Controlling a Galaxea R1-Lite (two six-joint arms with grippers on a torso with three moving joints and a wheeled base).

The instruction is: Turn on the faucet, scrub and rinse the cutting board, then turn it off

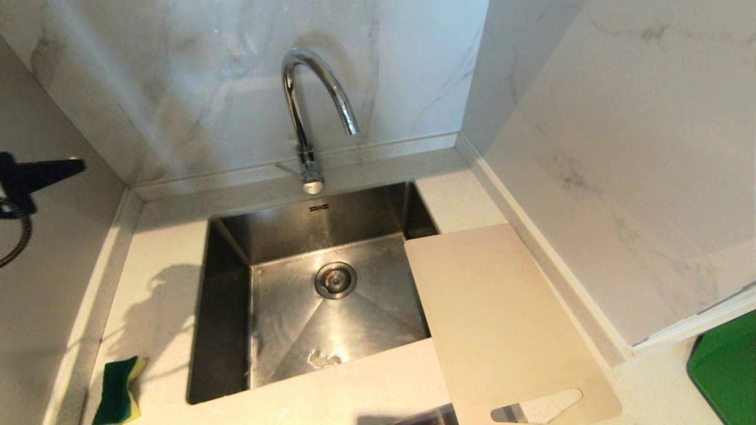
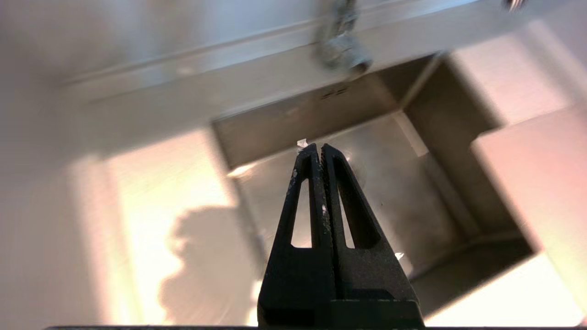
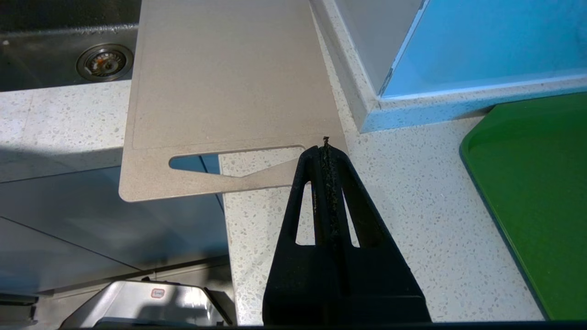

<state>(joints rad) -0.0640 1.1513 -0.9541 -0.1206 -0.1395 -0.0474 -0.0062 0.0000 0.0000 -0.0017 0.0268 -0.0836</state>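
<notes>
Our left gripper [image 2: 319, 147], clenched and empty, hangs left of the sink [image 1: 236, 236]. The faucet [image 1: 313, 106] runs dry; the cutting board [image 1: 502, 319] beside the sink awaits scrubbing.

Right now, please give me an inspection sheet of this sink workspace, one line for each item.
Surface: speckled white countertop around a steel sink; no water running.
Job's things: faucet behind the sink; cutting board overlapping the sink's right edge, handle end past the counter front.
Clutter: green-yellow sponge front left; green tray far right.
Grippers: left gripper shut, empty, in the air left of the sink; right gripper shut, empty, near the board's handle.
Cables: coiled cable at left.
Surroundings: marble walls.
</notes>
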